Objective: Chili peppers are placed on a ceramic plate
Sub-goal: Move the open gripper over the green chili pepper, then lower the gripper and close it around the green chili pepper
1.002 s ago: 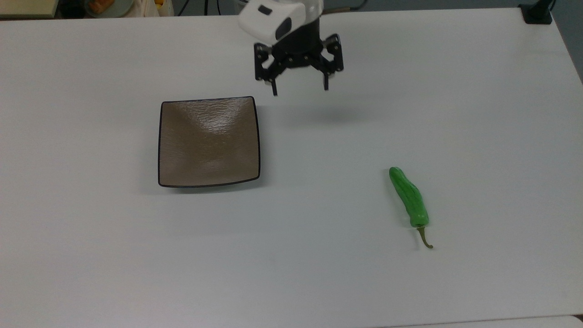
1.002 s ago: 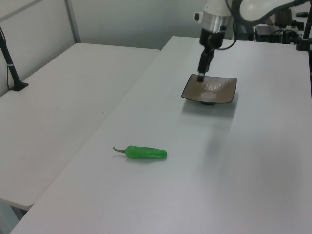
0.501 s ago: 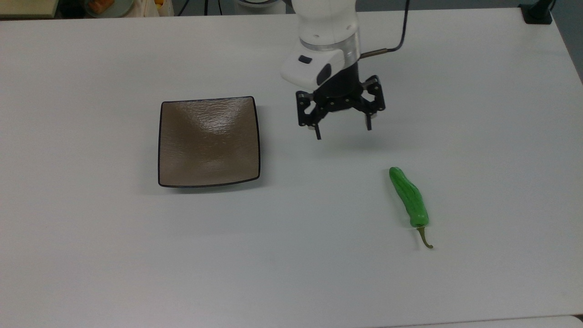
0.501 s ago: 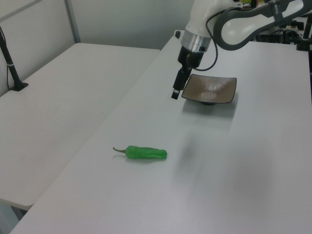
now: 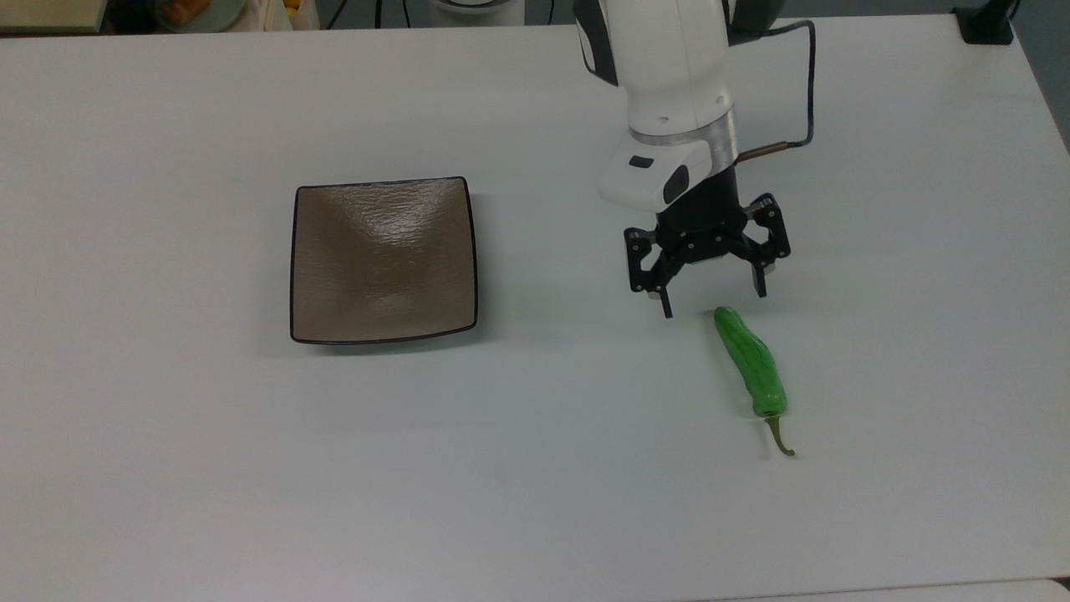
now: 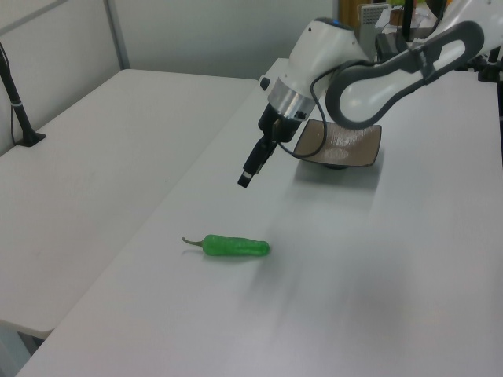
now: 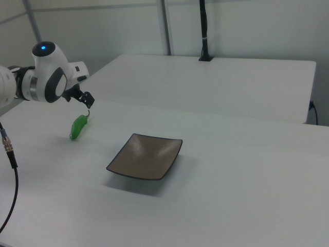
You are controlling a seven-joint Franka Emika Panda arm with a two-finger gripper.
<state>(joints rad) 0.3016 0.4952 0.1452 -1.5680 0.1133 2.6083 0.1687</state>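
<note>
Gripper (image 5: 715, 303) fingers spread and empty, I am bringing it from beside the ceramic plate (image 5: 384, 260) toward the chili pepper (image 5: 751, 361) lying untouched on the table (image 5: 209, 468), pickup coming.

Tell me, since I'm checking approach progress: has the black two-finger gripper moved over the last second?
Yes. In the top view the black two-finger gripper went from beside the square brown plate's far corner toward the top view's lower right, now just short of the green chili pepper.
</note>
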